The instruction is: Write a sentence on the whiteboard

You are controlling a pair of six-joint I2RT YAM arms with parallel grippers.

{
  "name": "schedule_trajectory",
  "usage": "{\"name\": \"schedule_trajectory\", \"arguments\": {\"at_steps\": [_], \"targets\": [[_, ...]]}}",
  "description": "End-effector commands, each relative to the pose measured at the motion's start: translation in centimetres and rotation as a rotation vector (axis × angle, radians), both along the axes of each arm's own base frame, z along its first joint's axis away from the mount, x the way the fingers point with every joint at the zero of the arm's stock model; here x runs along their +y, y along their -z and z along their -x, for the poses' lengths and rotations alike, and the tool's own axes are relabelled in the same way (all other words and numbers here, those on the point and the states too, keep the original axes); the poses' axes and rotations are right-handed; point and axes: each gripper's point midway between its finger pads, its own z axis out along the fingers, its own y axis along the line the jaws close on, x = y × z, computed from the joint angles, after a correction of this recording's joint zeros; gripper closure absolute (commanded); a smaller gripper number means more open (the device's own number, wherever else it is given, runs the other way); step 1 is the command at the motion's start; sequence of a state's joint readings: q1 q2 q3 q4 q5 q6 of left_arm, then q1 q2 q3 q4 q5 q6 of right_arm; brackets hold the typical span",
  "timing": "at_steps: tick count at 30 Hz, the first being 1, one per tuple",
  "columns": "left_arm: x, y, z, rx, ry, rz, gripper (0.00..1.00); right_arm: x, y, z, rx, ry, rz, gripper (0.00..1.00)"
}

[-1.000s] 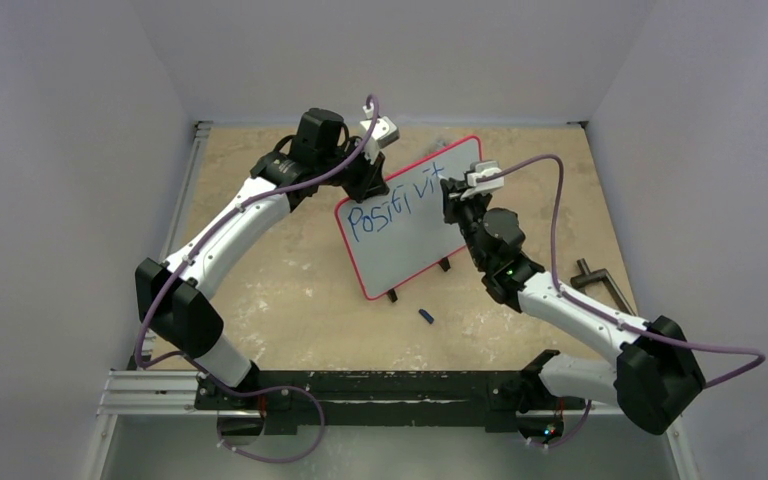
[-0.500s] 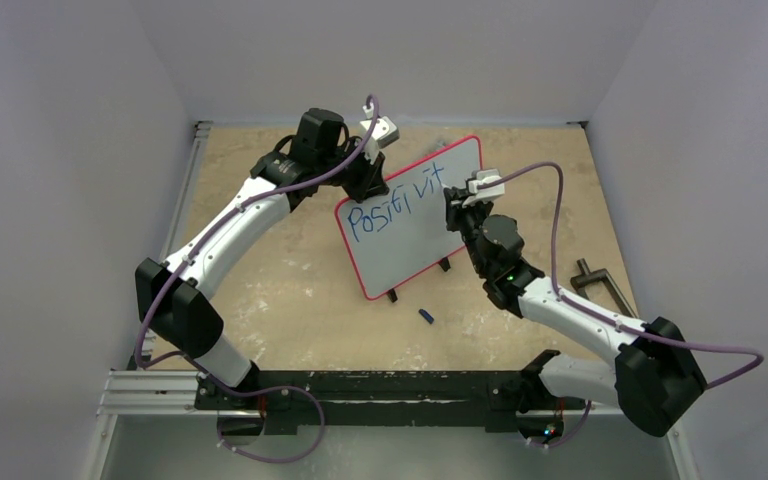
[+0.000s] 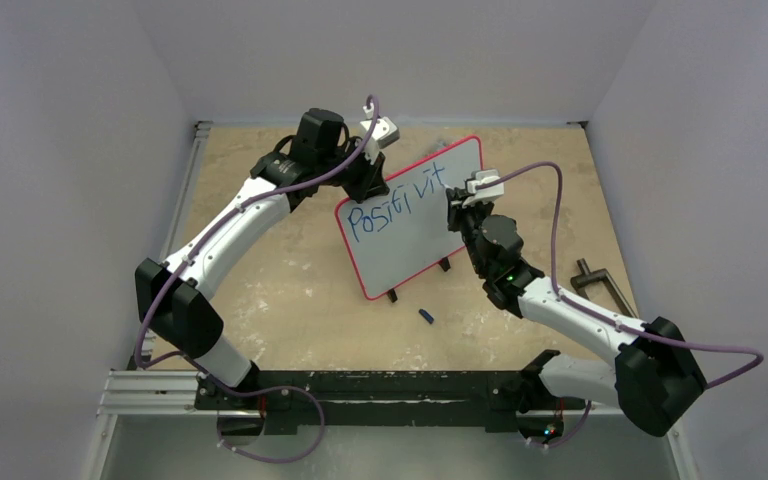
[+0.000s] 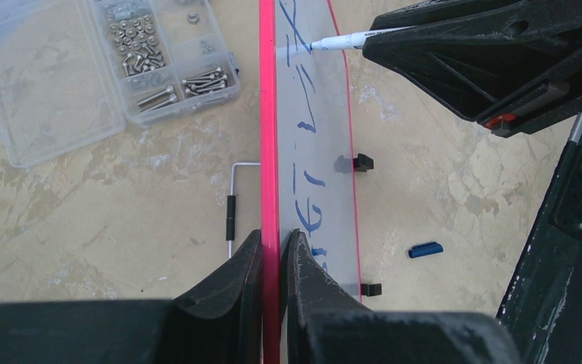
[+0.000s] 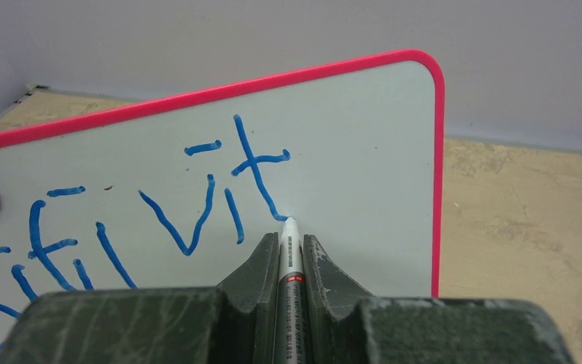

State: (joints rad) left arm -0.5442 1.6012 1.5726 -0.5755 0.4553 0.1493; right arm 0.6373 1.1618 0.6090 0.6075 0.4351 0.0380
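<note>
Left gripper point(image 4: 274, 241) clamps whiteboard point(image 4: 312, 114) edge; right gripper point(image 5: 289, 241) clamps marker point(image 5: 289, 274), tip seemingly touching; bare surface rightward.

Right wrist view: board point(image 5: 348, 136) cut off at the left edge, start of the writing lost. Lower board hidden behind right gripper point(image 5: 289, 241). Marker point(image 5: 289, 265) barrel mostly buried between the fingers.

Left wrist view: writing seen edge-on, unreadable. Parts box point(image 4: 68, 68) cut off at top and left.

Top view: blue piece point(image 3: 426, 316) too small to identify.
</note>
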Motion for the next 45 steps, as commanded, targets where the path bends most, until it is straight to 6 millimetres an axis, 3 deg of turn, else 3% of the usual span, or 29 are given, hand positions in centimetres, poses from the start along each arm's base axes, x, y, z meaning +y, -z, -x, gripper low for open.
{"name": "schedule_trajectory", "arguments": {"at_steps": [1, 15, 29, 45], "targets": [[1.5, 4.5, 2.5, 0.068, 0.061, -0.164, 1.00, -0.3, -1.4, -0.5, -0.024, 0.024, 0.017, 1.00], [1.4, 4.5, 2.5, 0.067, 0.063, -0.163, 1.00, 0.0, -4.2, -1.4, -0.074, 0.036, 0.041, 1.00], [1.4, 4.6, 2.4, 0.070, 0.062, -0.163, 1.00, -1.9, -7.3, 1.3, -0.118, 0.040, -0.037, 1.00], [1.3, 4.6, 2.5, 0.070, 0.067, -0.163, 1.00, -1.5, -7.4, -0.5, -0.135, 0.062, 0.007, 1.00]]}}
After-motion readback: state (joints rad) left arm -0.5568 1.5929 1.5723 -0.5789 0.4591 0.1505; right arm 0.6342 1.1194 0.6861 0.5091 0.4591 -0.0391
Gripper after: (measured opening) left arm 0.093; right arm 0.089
